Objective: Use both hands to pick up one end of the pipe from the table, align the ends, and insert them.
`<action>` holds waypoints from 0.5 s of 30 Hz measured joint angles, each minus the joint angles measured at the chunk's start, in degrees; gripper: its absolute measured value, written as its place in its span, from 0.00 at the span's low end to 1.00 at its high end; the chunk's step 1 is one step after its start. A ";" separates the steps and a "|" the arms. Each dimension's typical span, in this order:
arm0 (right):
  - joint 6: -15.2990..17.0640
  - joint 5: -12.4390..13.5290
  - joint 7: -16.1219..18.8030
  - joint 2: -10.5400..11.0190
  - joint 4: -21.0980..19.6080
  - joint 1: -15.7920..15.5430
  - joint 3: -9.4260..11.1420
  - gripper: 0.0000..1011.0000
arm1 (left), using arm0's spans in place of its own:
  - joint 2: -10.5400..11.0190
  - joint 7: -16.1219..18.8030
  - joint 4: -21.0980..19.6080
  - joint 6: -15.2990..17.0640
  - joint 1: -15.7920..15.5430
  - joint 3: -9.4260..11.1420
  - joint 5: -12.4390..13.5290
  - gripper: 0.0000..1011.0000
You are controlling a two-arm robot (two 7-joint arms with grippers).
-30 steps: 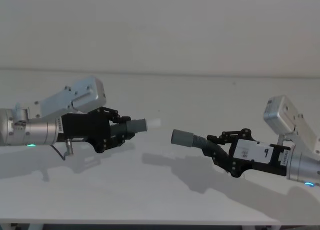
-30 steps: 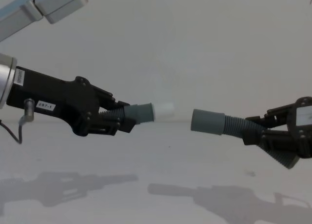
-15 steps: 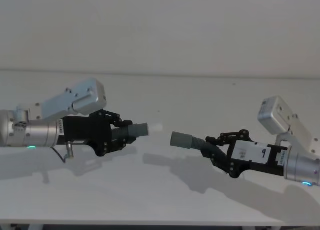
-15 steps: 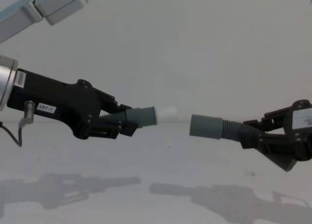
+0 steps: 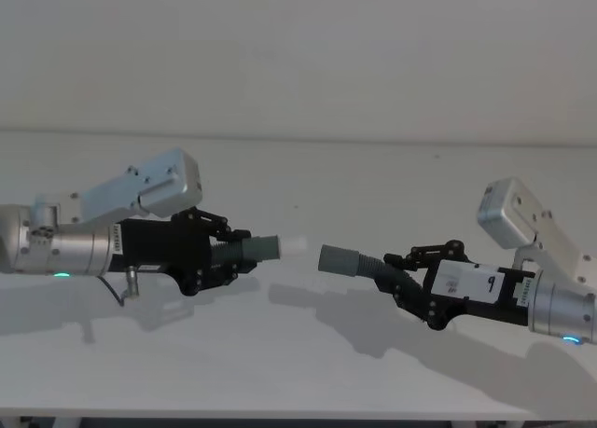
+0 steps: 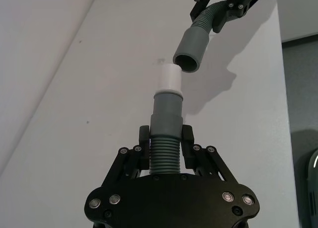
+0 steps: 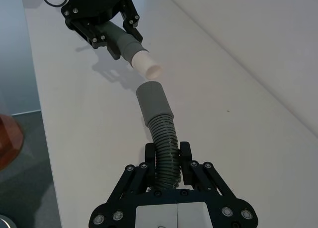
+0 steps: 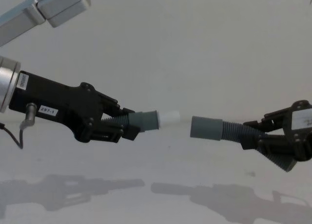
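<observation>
Looks like a bare lab or test bench: plain white table (image 5: 298, 353), blank white wall (image 5: 298, 55) behind at twelve o'clock.

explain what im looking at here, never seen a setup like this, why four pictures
It is a robot with two arms, photographed at once by four cameras: head, chest and one on each wrist. The left gripper is shut on a ribbed grey hose piece ending in a white tip. The right gripper is shut on a second hose piece ending in a wider grey socket. Both are held above the white table, tips facing with a small gap between them. The tip looks meant to slide into the socket.
</observation>
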 joint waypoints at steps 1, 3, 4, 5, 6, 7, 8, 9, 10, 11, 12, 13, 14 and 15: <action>0.02 0.01 -0.04 0.01 -0.01 0.02 -0.02 0.29 | -0.01 -0.02 0.04 0.00 -0.04 0.06 -0.01 0.36; 0.10 0.05 -0.16 0.13 -0.07 0.11 -0.17 0.29 | -0.07 -0.07 0.14 0.04 -0.20 0.27 -0.06 0.36; 0.10 0.05 -0.16 0.13 -0.07 0.11 -0.17 0.29 | -0.09 -0.09 0.17 0.06 -0.24 0.35 -0.08 0.36; 0.12 0.09 -0.20 0.19 -0.08 0.14 -0.23 0.29 | -0.13 -0.11 0.25 0.09 -0.33 0.48 -0.11 0.36; 0.14 0.14 -0.23 0.23 -0.09 0.18 -0.31 0.29 | -0.15 -0.12 0.29 0.10 -0.37 0.55 -0.12 0.36; 0.15 0.16 -0.24 0.25 -0.09 0.20 -0.35 0.29 | -0.19 -0.13 0.34 0.11 -0.43 0.64 -0.13 0.36; 0.17 0.18 -0.26 0.29 -0.10 0.23 -0.39 0.29 | -0.20 -0.14 0.36 0.12 -0.46 0.68 -0.14 0.36; 0.18 0.23 -0.29 0.35 -0.11 0.27 -0.45 0.29 | -0.23 -0.15 0.45 0.17 -0.55 0.82 -0.17 0.36; 0.18 0.25 -0.30 0.38 -0.11 0.29 -0.50 0.29 | -0.26 -0.16 0.49 0.19 -0.59 0.89 -0.17 0.36; 0.20 0.27 -0.33 0.40 -0.11 0.30 -0.54 0.29 | -0.30 -0.16 0.57 0.22 -0.69 1.04 -0.19 0.36; 0.21 0.32 -0.39 0.45 -0.11 0.34 -0.62 0.29 | -0.32 -0.16 0.61 0.24 -0.73 1.10 -0.20 0.36; 0.22 0.35 -0.43 0.48 -0.11 0.35 -0.64 0.29 | -0.34 -0.16 0.64 0.26 -0.76 1.16 -0.21 0.36; 0.23 0.38 -0.45 0.52 -0.11 0.38 -0.68 0.29 | -0.36 -0.16 0.69 0.29 -0.81 1.25 -0.21 0.36; 0.24 0.40 -0.48 0.55 -0.11 0.41 -0.71 0.29 | -0.37 -0.16 0.72 0.30 -0.84 1.29 -0.21 0.36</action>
